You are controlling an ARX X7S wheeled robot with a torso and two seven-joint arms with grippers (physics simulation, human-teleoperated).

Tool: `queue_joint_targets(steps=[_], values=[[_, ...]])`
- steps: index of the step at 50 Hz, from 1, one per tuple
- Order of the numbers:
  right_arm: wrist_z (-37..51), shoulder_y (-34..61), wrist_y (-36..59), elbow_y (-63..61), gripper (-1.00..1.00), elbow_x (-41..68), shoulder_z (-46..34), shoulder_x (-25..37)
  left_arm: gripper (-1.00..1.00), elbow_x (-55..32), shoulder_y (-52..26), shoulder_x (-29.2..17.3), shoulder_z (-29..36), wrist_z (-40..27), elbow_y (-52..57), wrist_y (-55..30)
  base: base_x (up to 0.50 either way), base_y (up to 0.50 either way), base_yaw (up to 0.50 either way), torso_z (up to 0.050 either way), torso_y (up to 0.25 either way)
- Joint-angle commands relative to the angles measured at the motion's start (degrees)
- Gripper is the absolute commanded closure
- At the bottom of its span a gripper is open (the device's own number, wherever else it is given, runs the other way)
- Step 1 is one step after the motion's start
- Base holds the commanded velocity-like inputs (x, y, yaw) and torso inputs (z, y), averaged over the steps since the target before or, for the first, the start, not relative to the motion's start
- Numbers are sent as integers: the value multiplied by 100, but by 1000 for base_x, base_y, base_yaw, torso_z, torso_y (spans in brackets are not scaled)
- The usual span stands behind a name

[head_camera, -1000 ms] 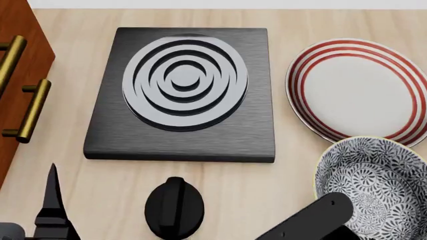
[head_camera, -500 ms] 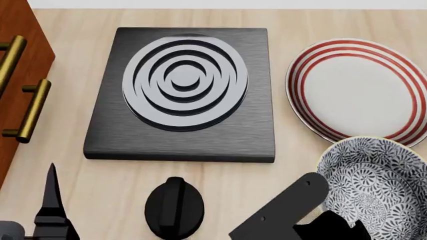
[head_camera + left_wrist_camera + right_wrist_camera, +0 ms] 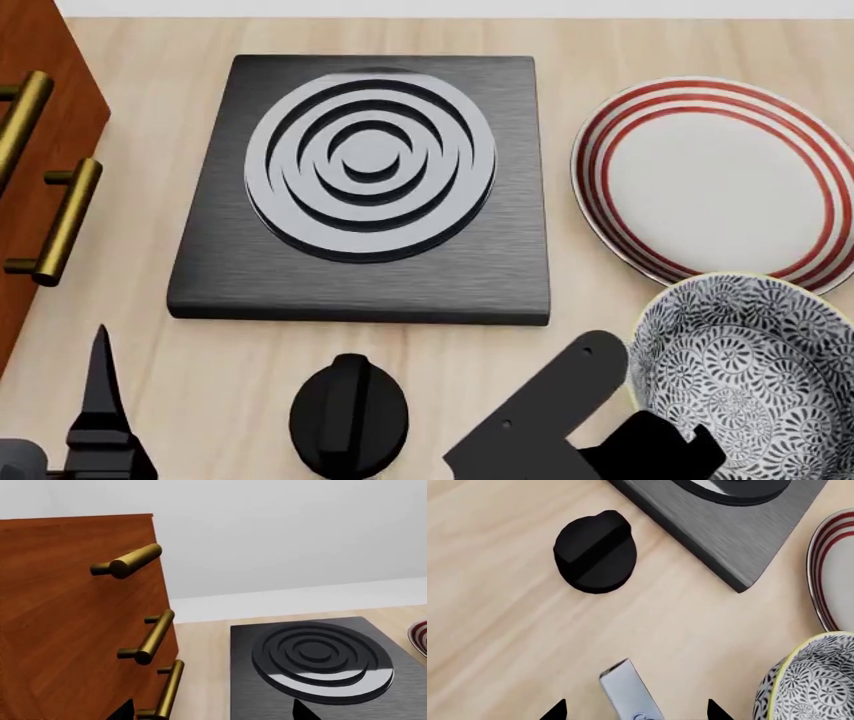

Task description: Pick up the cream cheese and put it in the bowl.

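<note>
Head view: pale wooden tabletop [image 3: 627, 40] carrying a black stove plate [image 3: 507, 250] with a ringed grey burner at centre. Just in front of it, apart from its near edge, a round black knob [image 3: 350, 415]. To the right, a flat white plate [image 3: 721, 180] with red rings, and nearer the robot the bowl [image 3: 694, 330], deep, with a grey-and-white flower pattern and a yellowish rim that overlaps the plate's near edge from this angle. At the far left, a red-brown cabinet [image 3: 40, 100] with brass handles [image 3: 60, 225]. Between knob and bowl, the black right arm [image 3: 547, 420], reaching in from the lower edge, close to the bowl's left wall.

Right wrist view: right gripper [image 3: 635, 712] spread wide, only the two dark fingertips [image 3: 555, 711] showing at the picture's edge. Between them, the cream cheese [image 3: 627, 690], a small grey-blue box lying flat on the wood, cut off by the frame, touched by neither tip as far as can be seen. Sits on the tabletop outside the bowl, near it, with bare wood between. Not to be made out in the head view, where the arm covers that spot.

Left wrist view: left gripper [image 3: 212, 714] likewise released, its tips well apart and holding nothing, low beside the cabinet front, facing the stove plate.
</note>
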Motion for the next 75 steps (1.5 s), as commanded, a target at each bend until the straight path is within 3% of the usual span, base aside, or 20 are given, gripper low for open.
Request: queue_joint_targets(steps=[1, 75], values=[[-161, 139, 107, 173, -100, -95, -189, -29, -100, -34, -29, 2, -22, -46, 2, -40, 0, 0, 0, 0, 0], [-1637, 471, 133, 803, -100, -1616, -1127, -216, -100, -140, -32, -75, -16, -166, -5, 94, 0, 0, 0, 0, 0]])
